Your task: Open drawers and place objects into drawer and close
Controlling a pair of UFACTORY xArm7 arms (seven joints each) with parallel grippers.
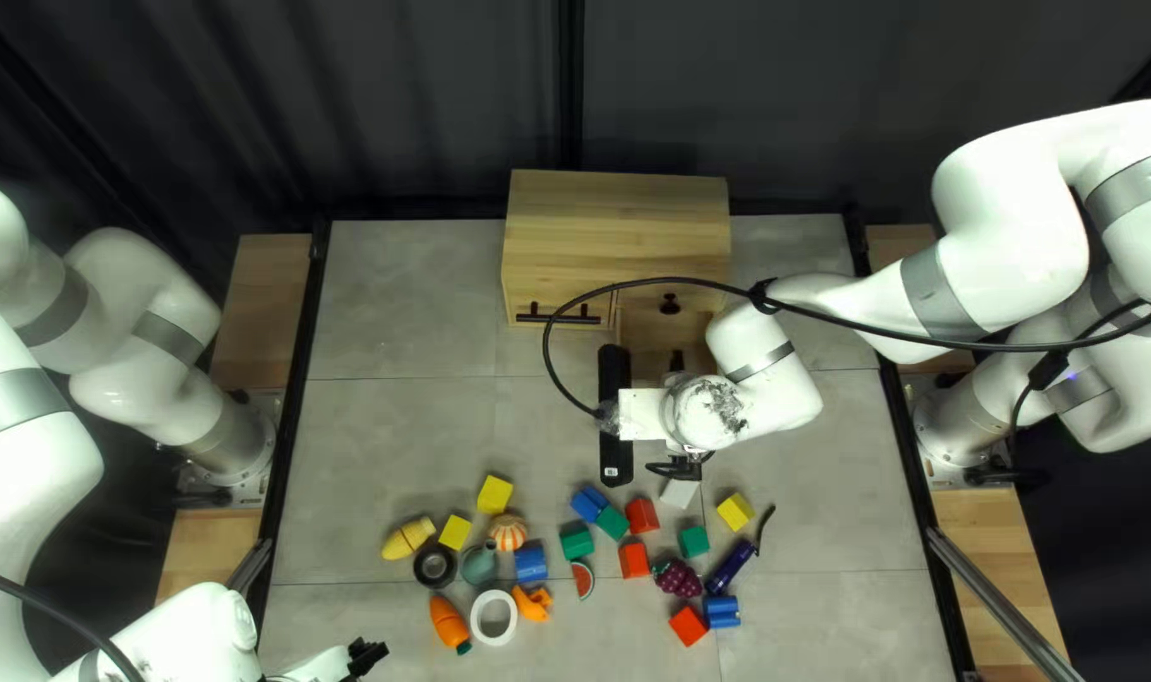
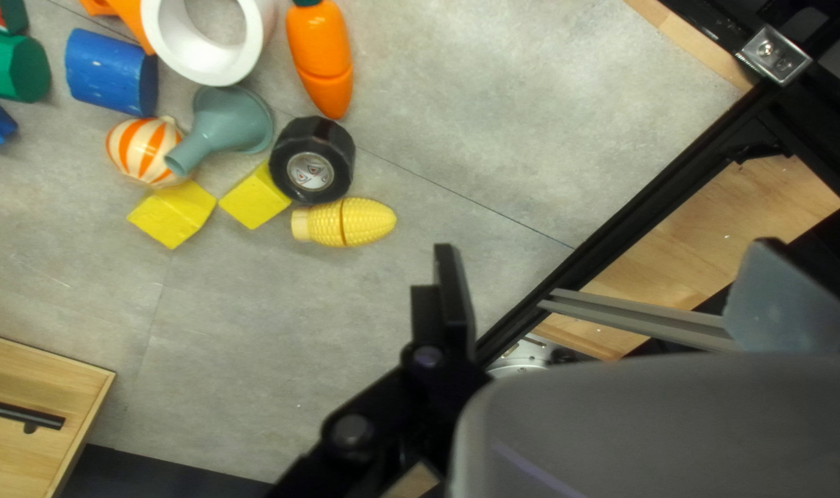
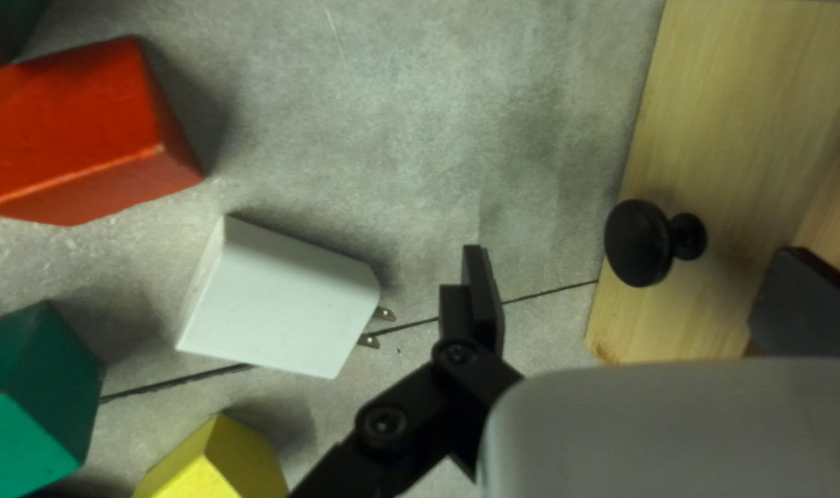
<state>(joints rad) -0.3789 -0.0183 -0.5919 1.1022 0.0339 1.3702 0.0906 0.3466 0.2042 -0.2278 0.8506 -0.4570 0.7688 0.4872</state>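
Dark curtain (image 1: 285, 101) hangs behind the grey counter (image 1: 399, 316), and the wooden cabinet (image 1: 614, 209) stands at the far edge. One lower drawer (image 1: 645, 339) seems to be drawn out at its right side; the section with the bar handle (image 1: 558, 318) looks flush.

Our right pincer (image 3: 637, 267) is open, its fingers spread wide, with the black knob (image 3: 638, 243) showing between them and neither finger touching it. We cannot tell how far the fingertips are above or below the knob. Our left pincer (image 2: 609, 267) is open too and holds nothing.

The goods lie loose on the counter: the corn (image 2: 344, 223) against the black tape roll (image 2: 311, 161), the carrot (image 2: 323, 60) nearby, and the white plug (image 3: 277, 300) near the right pincer's inner finger.

We judge the step in hand to be the drawer itself. If it needs more opening, we should centre the knob, close evenly on it and pull straight towards the near edge, since a slanted pull could jam the runners. If it is wide enough, we should lift clear before swinging away, lest a finger catch the front. The left pincer could then take the corn across its narrow middle, without nudging the roll.
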